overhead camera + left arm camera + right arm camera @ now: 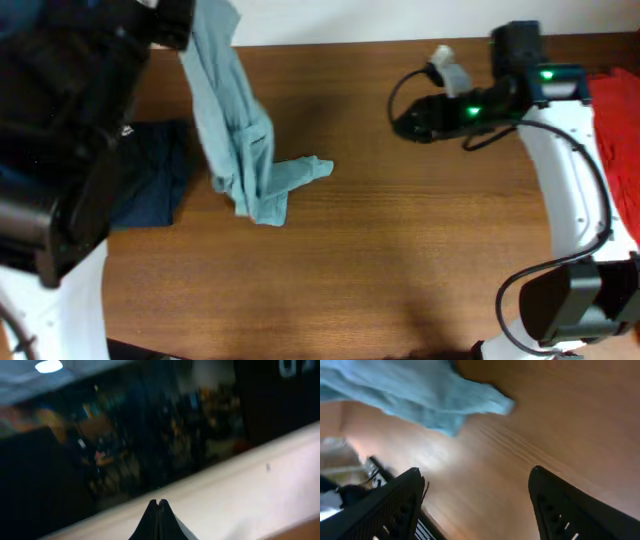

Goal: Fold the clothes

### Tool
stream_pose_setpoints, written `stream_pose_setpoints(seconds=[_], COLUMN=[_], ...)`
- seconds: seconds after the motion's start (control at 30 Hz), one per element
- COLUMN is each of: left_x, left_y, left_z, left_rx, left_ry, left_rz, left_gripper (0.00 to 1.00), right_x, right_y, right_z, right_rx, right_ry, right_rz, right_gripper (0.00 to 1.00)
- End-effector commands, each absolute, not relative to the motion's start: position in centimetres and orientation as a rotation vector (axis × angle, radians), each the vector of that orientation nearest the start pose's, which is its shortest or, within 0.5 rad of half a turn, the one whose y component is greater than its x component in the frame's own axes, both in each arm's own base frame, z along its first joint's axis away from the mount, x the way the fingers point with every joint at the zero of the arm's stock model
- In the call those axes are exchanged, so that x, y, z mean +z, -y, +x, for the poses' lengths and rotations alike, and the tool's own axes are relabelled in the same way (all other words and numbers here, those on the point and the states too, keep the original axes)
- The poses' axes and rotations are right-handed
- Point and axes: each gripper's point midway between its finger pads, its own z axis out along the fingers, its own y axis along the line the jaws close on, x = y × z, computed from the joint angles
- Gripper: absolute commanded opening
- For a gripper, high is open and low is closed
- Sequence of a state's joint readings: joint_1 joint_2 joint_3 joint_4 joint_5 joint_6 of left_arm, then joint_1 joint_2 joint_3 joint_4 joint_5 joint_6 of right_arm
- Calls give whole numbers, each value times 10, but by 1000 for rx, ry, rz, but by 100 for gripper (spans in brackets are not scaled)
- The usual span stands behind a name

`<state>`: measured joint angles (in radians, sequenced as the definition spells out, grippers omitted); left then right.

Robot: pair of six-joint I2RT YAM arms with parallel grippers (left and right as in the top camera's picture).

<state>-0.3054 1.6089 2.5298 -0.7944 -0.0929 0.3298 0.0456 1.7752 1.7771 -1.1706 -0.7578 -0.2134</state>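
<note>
A light blue garment [240,130] hangs from my left gripper [185,30] at the back left, and its lower end is bunched on the table. In the left wrist view the left gripper [158,503] is pinched shut and points up away from the table, so the cloth barely shows there. My right gripper [405,122] is open and empty, high over bare wood right of the garment. In the right wrist view its fingers [476,473] are spread wide, with the garment's end [420,400] ahead of them.
A dark navy garment [150,185] lies at the left, partly under my left arm. A red garment [615,110] lies at the right edge. The wooden table [400,260] stretches across the front. A white wall [240,485] shows behind it.
</note>
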Motion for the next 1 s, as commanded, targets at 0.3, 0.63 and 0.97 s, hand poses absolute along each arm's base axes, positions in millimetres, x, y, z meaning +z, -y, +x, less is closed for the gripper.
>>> stream_pose_setpoints(seconds=[0.3,0.63,0.97], left_x=[672,680,682], left_y=[138,160,148], left_z=[321,307,313], left_rx=[-76,-147,-95], left_ry=[-1217,-1164,-1187], left_rz=[554,591,524], left_gripper=[0,0,0], right_x=[292,329,316], right_y=[-237,-299,-324], right_z=[375,353,346], right_rx=[1172,1269,1166], right_ry=[-2096,-1786,-1846], right_rz=[-933,-1147,-1178], right_gripper=[70,73,23])
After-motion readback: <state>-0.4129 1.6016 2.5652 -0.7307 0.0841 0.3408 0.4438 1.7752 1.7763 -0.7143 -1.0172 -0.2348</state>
